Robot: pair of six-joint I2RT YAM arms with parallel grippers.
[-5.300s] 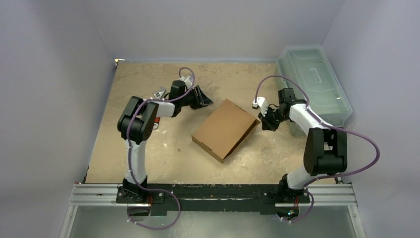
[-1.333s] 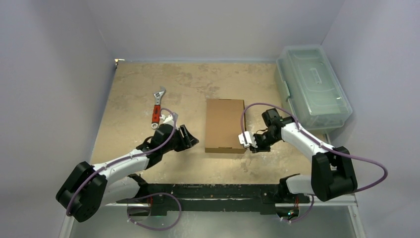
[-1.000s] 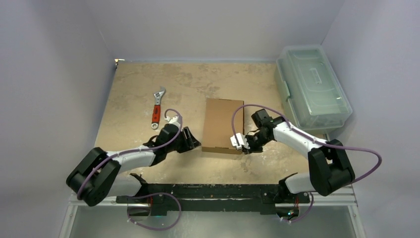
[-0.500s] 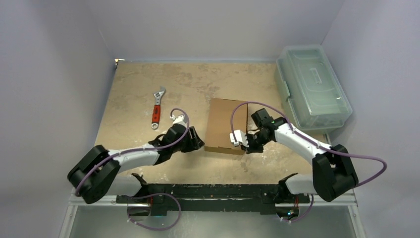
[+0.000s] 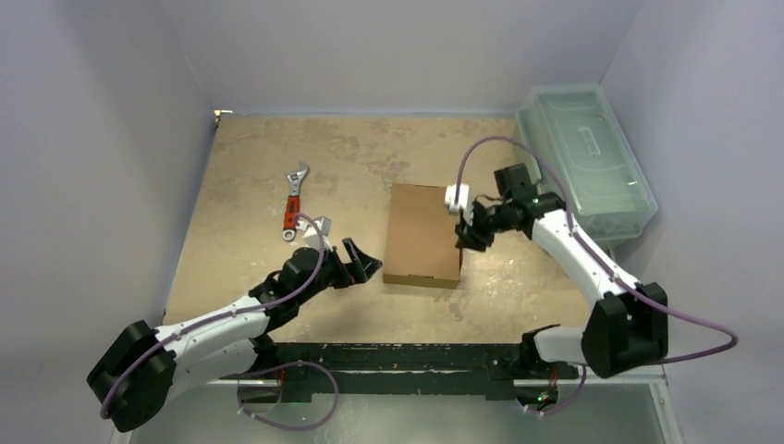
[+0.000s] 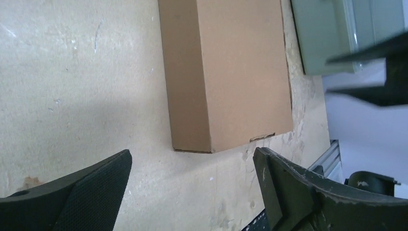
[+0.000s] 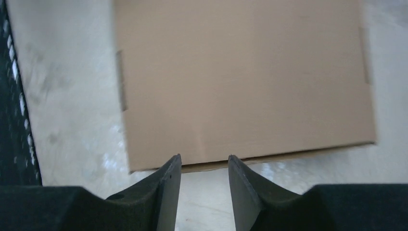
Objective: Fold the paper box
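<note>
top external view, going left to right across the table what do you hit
wrench → left gripper → paper box → right gripper, at the box's right edge → plastic bin

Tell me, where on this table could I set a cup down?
The far strip of the table, beyond the wrench and paper box, is bare. Crowded: the box's sides, flanked by the left gripper and right gripper, and beside the plastic bin.

box mid, bin R edge, wrench L
</note>
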